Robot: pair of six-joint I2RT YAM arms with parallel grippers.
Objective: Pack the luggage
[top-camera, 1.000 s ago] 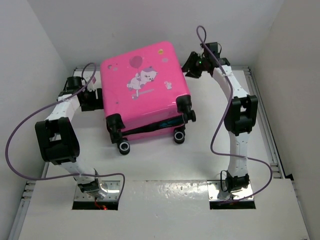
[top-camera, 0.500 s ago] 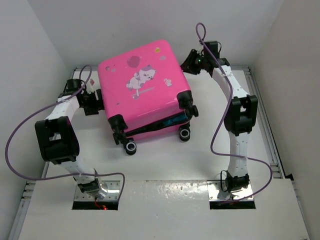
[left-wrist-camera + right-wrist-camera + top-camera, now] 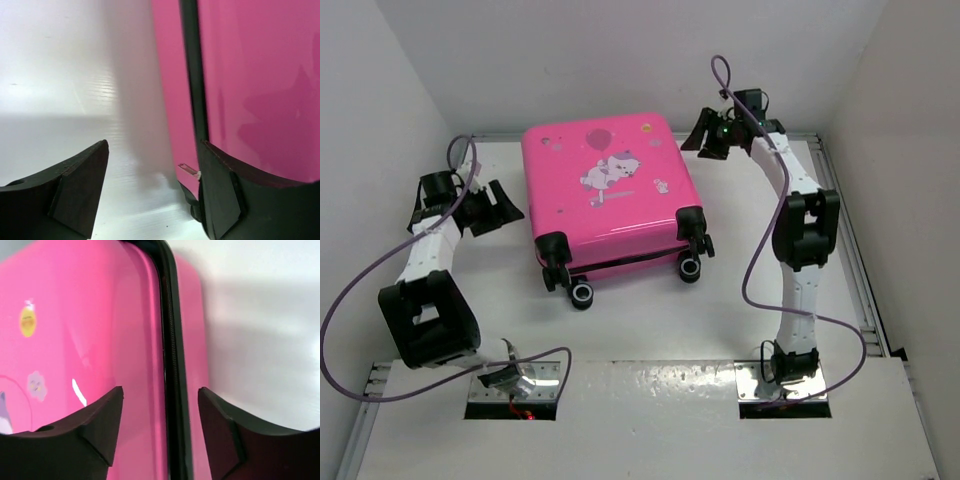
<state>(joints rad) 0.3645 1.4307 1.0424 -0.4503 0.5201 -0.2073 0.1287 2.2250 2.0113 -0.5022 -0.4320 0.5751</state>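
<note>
The pink luggage [image 3: 605,190] lies flat in the middle of the table, cartoon print up, its two halves together and its black wheels [image 3: 582,294] at the near end. My left gripper [image 3: 500,212] is open beside its left side, a small gap away. In the left wrist view, the open left gripper [image 3: 154,150] faces the pink shell [image 3: 250,75] and its black zipper trim [image 3: 192,75]. My right gripper [image 3: 701,141] is open at the far right corner. In the right wrist view, the open right gripper [image 3: 160,392] straddles the zipper seam [image 3: 167,340], holding nothing.
White walls close in the table at the back [image 3: 620,60], left and right. Metal rails [image 3: 855,260] run along the table's right edge. Purple cables [image 3: 355,290] loop off both arms. The raised white base panel [image 3: 650,400] sits at the near edge.
The luggage has dropped from a tilt to lie flat and its lid has come down shut. My left gripper has drawn back to the left, off its side. The right gripper has barely moved.
</note>
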